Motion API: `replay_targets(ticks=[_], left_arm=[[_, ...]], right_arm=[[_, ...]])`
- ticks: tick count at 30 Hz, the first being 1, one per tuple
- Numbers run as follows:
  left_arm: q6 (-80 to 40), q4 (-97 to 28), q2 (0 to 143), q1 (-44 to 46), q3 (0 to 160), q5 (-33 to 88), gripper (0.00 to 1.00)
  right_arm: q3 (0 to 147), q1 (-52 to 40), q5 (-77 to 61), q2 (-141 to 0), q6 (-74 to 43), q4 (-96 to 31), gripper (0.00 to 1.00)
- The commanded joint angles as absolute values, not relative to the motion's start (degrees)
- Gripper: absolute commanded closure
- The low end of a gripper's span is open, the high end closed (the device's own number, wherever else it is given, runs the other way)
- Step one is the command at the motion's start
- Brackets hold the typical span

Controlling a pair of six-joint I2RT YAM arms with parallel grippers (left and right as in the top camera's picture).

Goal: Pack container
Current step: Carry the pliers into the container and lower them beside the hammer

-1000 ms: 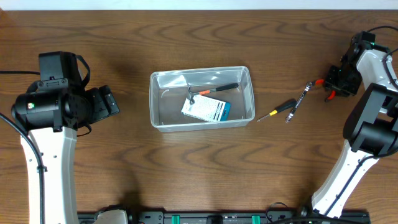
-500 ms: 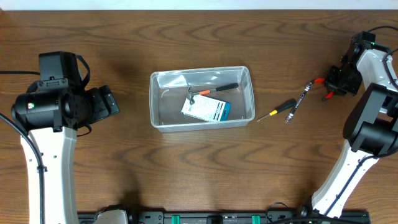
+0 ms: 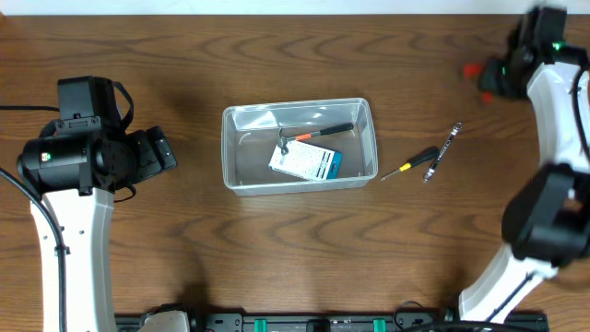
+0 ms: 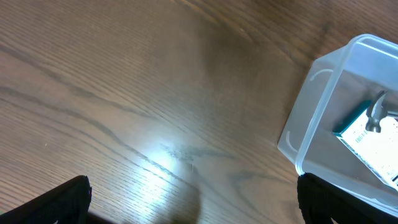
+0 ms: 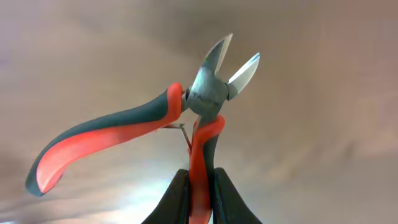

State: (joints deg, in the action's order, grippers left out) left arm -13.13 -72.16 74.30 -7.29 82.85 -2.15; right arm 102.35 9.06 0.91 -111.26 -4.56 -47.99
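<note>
Container (image 3: pixel 297 105) sits mid-table, long side running left-right, clear plastic with a thick rim. Inside it is a small hammer (image 3: pixel 313 135) with an orange-and-black handle, lying partly on a white-and-teal card (image 3: pixel 306 164). The left wrist view shows the container's left end (image 4: pixel 292 134) with the hammer head and the card edge visible through the open top.

The left gripper (image 3: pixel 159 150) is just left of the container, not touching it. Its fingers (image 4: pixel 62 202) are spread wide at the bottom corners of the wrist view, with wood table (image 4: pixel 124 93) between them.

The right gripper (image 5: pixel 198 183) is clamped on one red handle of a pair of cutters (image 5: pixel 208 93) (cutting tips up and slightly parted). The other handle splays out to the left, free. In the overhead view this gripper (image 3: pixel 489 81) is at the far right corner, well apart from the container and blurred; only red bits of the handles show.

On the table right of the container are a screwdriver (image 3: pixel 412 163) and a slim metal tool (image 3: pixel 442 152), close to each other. I cannot tell whether they touch.
</note>
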Motion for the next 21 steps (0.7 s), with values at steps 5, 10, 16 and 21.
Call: replay_targets(ticks=[5, 10, 16, 21], left_arm=[[-13.39, -72.49, 74.04, -7.49, 82.63, -3.05, 0.02], [-12.88, -72.69, 74.04, -7.49, 82.63, -3.05, 0.02], [-12.53, -72.86, 74.04, -7.49, 82.63, -3.05, 0.02], [-12.53, -72.86, 74.04, -7.49, 82.63, -3.07, 0.02]], right_arm=[[103.39, -7.16, -15.07, -105.3, 26.02, -45.87, 0.99], [103.35, -16.34, -18.28, -108.38, 42.74, -46.61, 0.99], [103.35, -22.87, -18.59, -115.33, 49.41, -48.58, 0.99], [103.35, -25.56, -20.38, -121.73, 50.04, -53.15, 0.99]])
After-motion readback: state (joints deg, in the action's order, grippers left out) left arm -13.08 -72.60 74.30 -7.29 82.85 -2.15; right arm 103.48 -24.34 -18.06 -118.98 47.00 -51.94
